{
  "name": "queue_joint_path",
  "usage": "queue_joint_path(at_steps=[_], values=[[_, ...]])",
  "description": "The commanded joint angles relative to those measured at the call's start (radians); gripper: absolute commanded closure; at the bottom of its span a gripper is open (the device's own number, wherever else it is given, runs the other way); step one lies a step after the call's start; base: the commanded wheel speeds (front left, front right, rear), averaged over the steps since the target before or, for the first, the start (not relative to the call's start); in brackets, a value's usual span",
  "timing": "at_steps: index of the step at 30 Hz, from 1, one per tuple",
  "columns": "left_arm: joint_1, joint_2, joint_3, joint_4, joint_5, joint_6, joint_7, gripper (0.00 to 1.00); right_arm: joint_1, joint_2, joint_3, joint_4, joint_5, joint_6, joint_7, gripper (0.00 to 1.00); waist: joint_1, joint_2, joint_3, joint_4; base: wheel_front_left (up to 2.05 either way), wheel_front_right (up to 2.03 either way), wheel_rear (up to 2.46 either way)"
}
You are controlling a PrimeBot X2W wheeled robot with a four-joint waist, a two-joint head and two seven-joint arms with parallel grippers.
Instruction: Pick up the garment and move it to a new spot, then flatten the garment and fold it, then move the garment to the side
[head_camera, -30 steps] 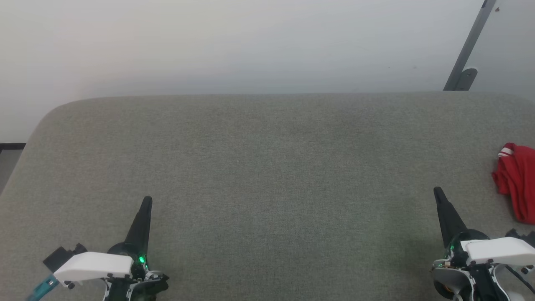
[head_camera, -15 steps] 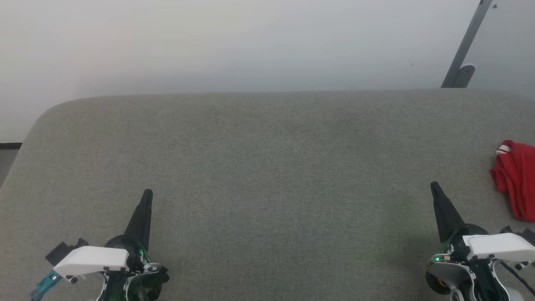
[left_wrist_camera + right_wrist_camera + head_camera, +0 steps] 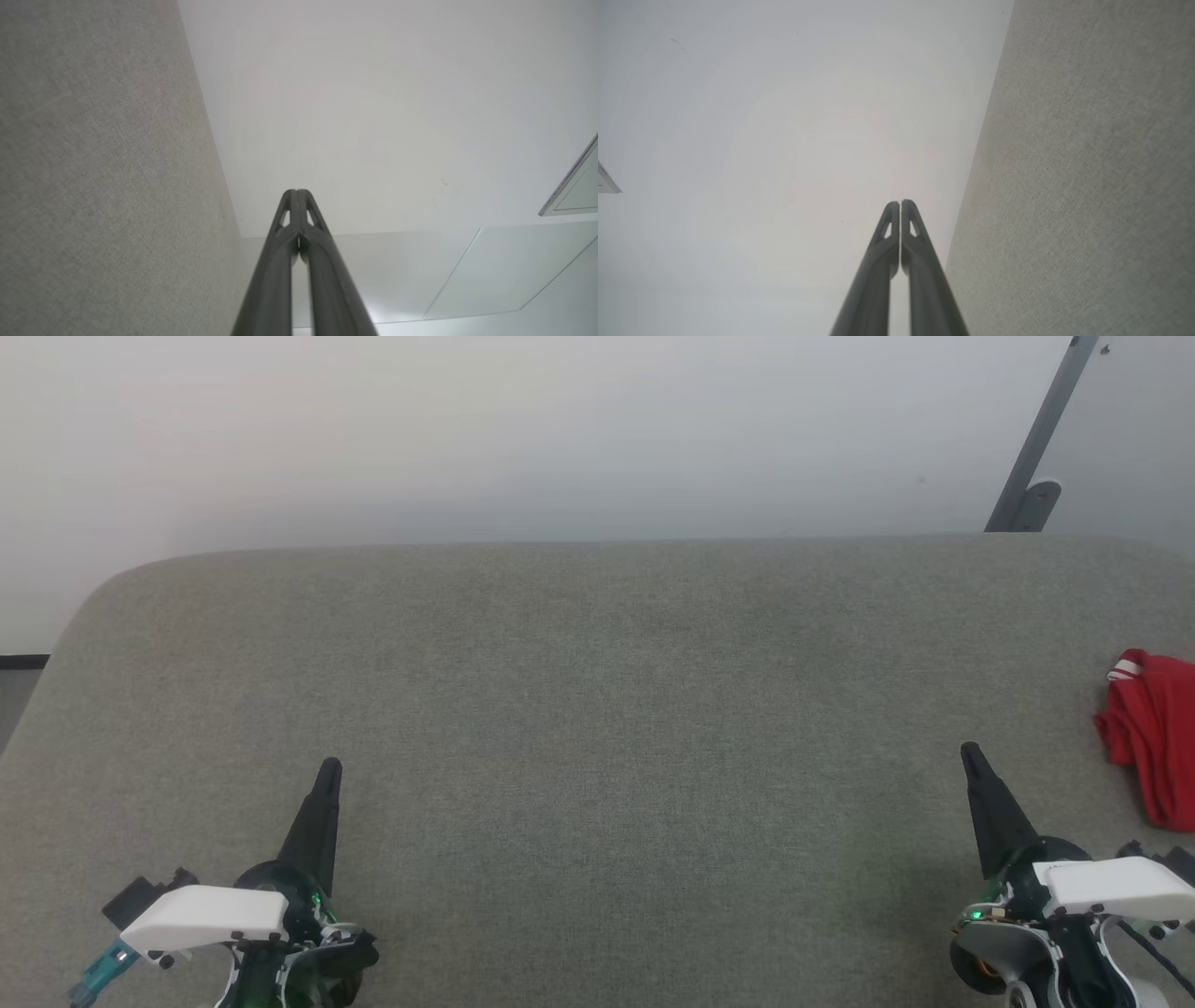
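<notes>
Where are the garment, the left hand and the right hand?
garment [image 3: 1150,733], head view, middle of the bunched red cloth.
left hand [image 3: 328,771], head view, shut fingertips.
right hand [image 3: 970,753], head view, shut fingertips.

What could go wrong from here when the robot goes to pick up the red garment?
1. The red garment lies crumpled at the right border of the head view, partly cut off, so a grasp point may be misjudged.
2. The right gripper and left gripper are both shut; reaching in unopened would probably only push the cloth over the grey fabric surface.
</notes>
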Motion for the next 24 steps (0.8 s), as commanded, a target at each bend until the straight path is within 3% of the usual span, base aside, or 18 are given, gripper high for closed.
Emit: queue_joint_path(at_steps=[1, 24], values=[[-0.009, 0.001, 0.004, 0.0, -0.001, -0.003, 0.004, 1.0, -0.007, 0.003, 0.0, 0.0, 0.004, 0.0, 0.002, 1.0, 0.0, 0.0, 0.0, 0.0, 0.0, 0.0, 0.0], [-0.01, -0.003, 0.009, 0.0, 0.005, -0.003, 0.009, 1.0, -0.007, 0.003, 0.0, 0.0, 0.004, 0.0, 0.002, 1.0, 0.0, 0.0, 0.0, 0.0, 0.0, 0.0, 0.0]])
